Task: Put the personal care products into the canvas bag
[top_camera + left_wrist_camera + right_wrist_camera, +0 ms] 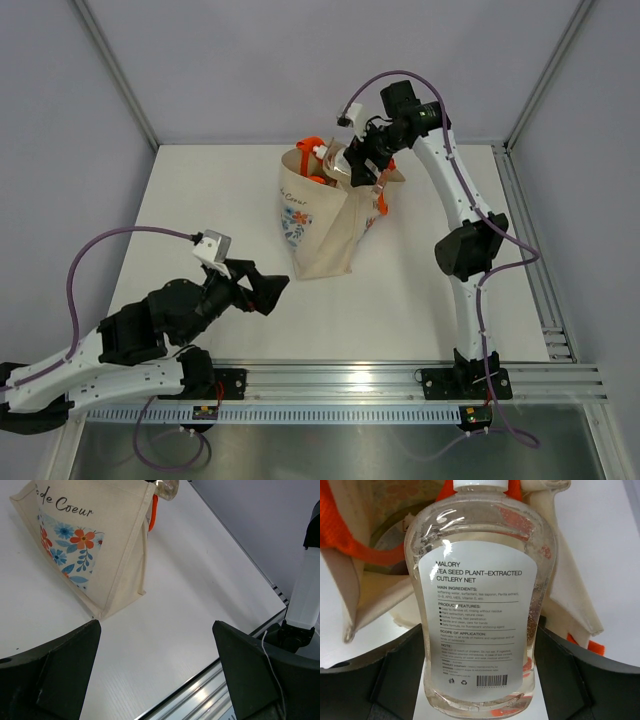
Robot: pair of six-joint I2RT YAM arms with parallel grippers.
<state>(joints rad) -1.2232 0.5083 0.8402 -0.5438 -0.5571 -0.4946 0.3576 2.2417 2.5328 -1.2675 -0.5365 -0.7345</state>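
Above the open mouth of the canvas bag (pixel 322 230), upper centre of the top view, my right end effector (pixel 350 165) pinches a clear bottle (pixel 480 605) with a white printed label, its cap toward the orange handles (pixel 350 535). My left end effector (pixel 268 292) hangs spread over the counter (pixel 200 200), lower left, near the bag.

The bag (pixel 325 225) is coloured beige, with orange handles (pixel 317 142); a print (pixel 70 547) of blue and orange flowers is borne at its 9 o'clock side. The bottle (pixel 480 555) is clear, its label (pixel 477 625) white, lettered black. The table (pixel 200 200) is white.
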